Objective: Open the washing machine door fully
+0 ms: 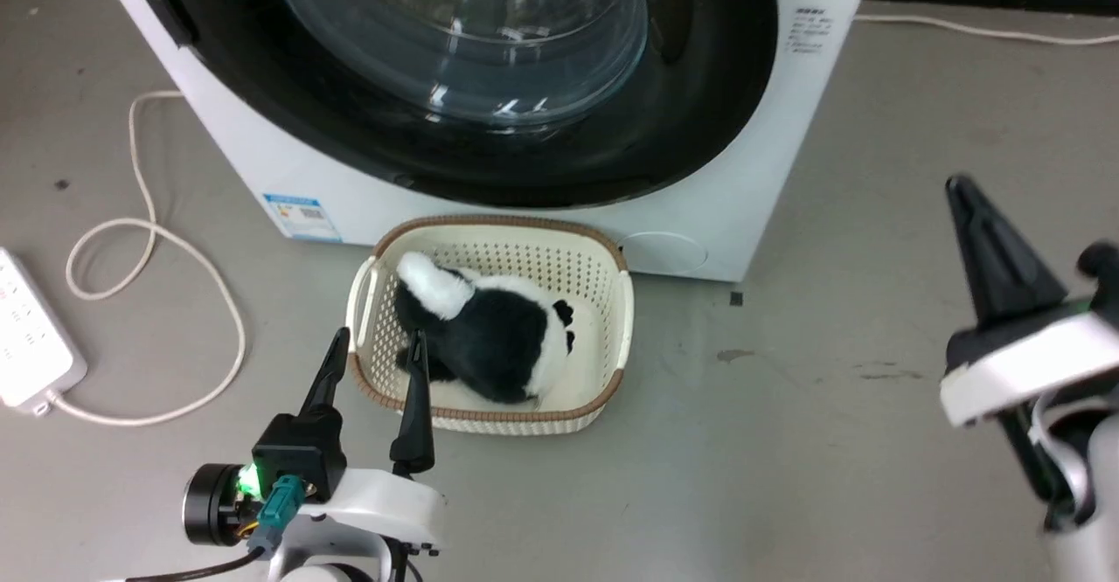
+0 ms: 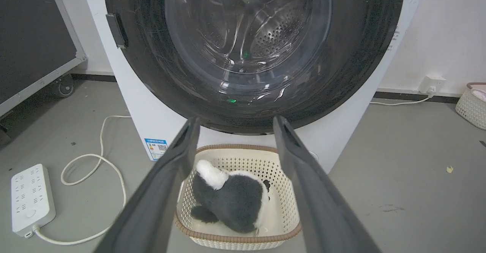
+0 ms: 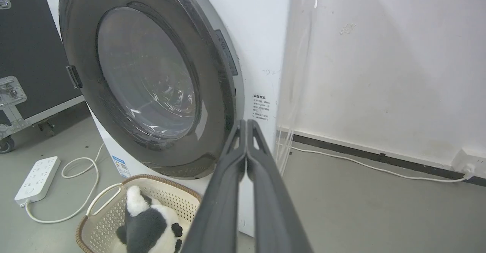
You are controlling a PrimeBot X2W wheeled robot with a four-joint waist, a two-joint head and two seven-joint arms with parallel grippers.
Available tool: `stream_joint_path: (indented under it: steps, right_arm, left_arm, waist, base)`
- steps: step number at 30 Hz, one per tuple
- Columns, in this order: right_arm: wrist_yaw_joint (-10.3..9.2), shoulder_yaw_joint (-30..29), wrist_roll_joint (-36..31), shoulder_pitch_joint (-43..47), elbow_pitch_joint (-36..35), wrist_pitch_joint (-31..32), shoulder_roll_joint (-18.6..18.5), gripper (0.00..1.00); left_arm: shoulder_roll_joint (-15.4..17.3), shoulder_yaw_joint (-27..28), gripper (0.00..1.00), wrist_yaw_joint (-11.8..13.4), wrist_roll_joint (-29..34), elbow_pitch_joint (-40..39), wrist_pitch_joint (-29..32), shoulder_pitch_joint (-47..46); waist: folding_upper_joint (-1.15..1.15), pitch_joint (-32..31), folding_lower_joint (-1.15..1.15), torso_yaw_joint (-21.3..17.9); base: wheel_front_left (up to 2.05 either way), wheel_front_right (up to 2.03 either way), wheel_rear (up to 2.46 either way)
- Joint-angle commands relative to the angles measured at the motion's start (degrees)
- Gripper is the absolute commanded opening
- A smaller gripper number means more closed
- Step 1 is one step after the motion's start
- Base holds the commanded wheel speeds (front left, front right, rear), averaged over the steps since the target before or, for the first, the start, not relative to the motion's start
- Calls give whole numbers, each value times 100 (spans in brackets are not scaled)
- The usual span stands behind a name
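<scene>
Our left pincer [image 1: 378,337] was spread wide, empty, above the near rim of the laundry basket [image 1: 622,320]. Our right pincer [image 3: 243,125], fingers [image 3: 228,177] pressed together, held nothing near the closed washing machine door [image 1: 717,128], with floor [image 1: 874,346] to its right.

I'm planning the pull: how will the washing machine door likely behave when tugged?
The door looks stiff, a thick rim around bulging glass, so it should probably swing as one piece rather than flex. The glossy rim is likely slippery to grip; the small tab on its edge seems a surer hold.
</scene>
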Motion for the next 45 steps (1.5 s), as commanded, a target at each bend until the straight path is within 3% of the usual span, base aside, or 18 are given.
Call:
stream_joint_path:
  steps: [1,19,32,33,45]
  right_arm:
    - [-3,-24,96,-163,24,17,-56,0]
    - [-4,-563,1438,-2127,1138,916,142,0]
    - [-5,-1514,2653,-3826,2844,2421,416,0]
    - [-6,-1691,2822,-4157,3196,2777,412,0]
    - [-7,-2193,3214,-5240,4074,3792,425,0]
  left_arm:
    - [4,-49,100,42,-57,-27,-47,-114]
    - [6,-383,100,276,-269,-138,-263,-404]
    - [7,-736,100,482,-479,-171,-443,-629]
    - [7,-793,100,512,-505,-169,-479,-660]
    - [7,-1024,100,669,-648,-198,-622,-808]
  waist:
    - [0,54,-1,42]
    - [0,653,-1,367]
    - [0,1130,-1,702]
    - [0,1219,-1,775]
    - [0,1560,-1,983]
  base:
    - [0,0,0]
    - [0,0,0]
    - [0,0,0]
    - [0,0,0]
    - [0,0,0]
